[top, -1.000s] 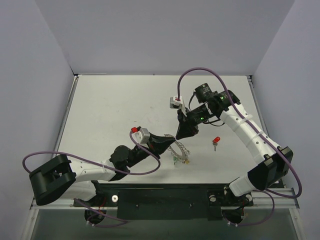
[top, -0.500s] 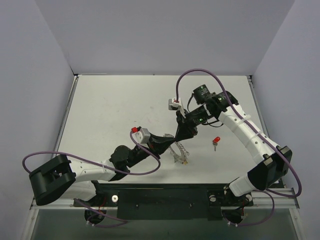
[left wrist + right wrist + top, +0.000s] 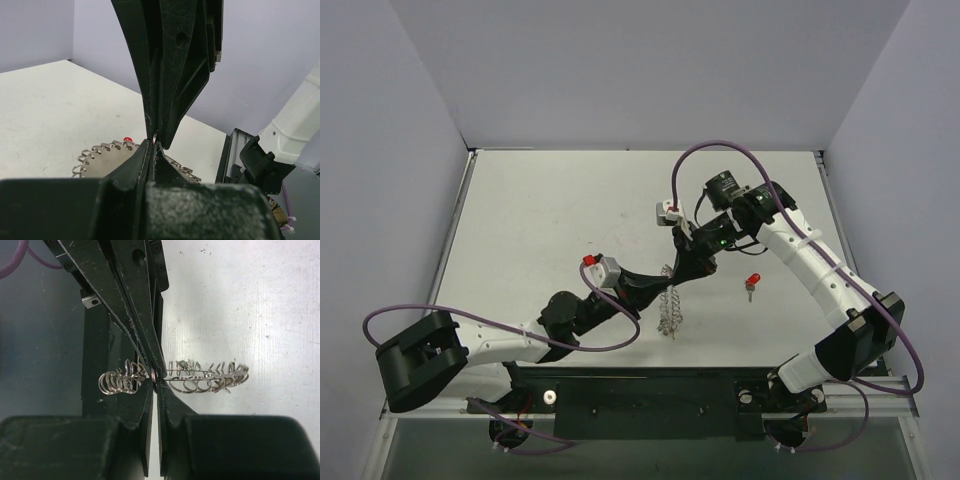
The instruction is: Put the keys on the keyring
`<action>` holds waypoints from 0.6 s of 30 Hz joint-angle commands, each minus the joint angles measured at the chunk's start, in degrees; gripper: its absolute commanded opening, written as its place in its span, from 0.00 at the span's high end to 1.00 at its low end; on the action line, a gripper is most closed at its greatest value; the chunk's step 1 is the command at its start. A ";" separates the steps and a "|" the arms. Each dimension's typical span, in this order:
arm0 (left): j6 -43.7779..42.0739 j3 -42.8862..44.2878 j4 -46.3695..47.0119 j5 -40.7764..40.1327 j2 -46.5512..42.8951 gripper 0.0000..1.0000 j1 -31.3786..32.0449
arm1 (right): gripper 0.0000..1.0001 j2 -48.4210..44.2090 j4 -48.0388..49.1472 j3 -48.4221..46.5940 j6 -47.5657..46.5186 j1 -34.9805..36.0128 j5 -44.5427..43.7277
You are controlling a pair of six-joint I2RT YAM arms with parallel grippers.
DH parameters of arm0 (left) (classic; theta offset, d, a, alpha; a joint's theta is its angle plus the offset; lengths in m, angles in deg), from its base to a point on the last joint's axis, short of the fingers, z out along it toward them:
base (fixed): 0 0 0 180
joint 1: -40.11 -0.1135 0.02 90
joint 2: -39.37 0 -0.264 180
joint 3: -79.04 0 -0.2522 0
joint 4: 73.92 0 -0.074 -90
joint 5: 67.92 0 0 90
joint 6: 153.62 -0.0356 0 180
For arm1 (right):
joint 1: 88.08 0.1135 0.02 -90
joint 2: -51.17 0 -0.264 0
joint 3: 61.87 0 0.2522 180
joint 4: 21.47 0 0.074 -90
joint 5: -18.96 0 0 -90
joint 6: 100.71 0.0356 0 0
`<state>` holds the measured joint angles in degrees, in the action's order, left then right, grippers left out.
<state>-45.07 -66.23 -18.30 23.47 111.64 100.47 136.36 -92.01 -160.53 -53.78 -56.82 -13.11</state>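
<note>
Currently: keyring (image 3: 670, 306), lifted off the bench (image 3: 540, 220) near its middle and hanging as a narrow coil below the meeting tips of both arms. Holding it are the left gripper (image 3: 663, 282) and right gripper (image 3: 684, 268), each with fingers pressed together on one strand, tip to tip, likely so the two pinches can part the winding for threading. One red-headed key (image 3: 752, 284) lies loose toward the right edge, apart from the ring, not yet fitted.
</note>
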 commanded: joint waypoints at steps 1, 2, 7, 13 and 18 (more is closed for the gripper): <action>0.88 1.27 17.03 -0.95 -4.50 0.97 -0.06 | 1.00 -0.11 -7.82 -3.24 -4.30 0.55 -0.53; 0.97 1.18 15.79 -0.95 -5.55 0.89 -0.06 | 1.00 -0.02 -9.04 -3.60 -5.35 0.64 -1.76; 0.35 0.65 3.33 0.46 -10.65 0.66 -0.06 | 1.00 1.47 -14.50 -7.20 -7.38 1.87 -7.55; -5.61 1.87 -15.80 2.30 -19.18 0.58 -0.15 | 1.00 4.72 -23.64 -12.12 -10.28 4.68 -15.80; -18.17 8.11 -37.89 8.62 -21.12 0.58 -0.06 | 1.00 7.80 -32.50 -18.27 -12.56 7.31 -24.96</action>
<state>-52.72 -63.97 -37.14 26.82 90.79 100.45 142.63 -108.79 -173.03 -63.26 -51.09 -30.55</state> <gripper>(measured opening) 0.423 0.005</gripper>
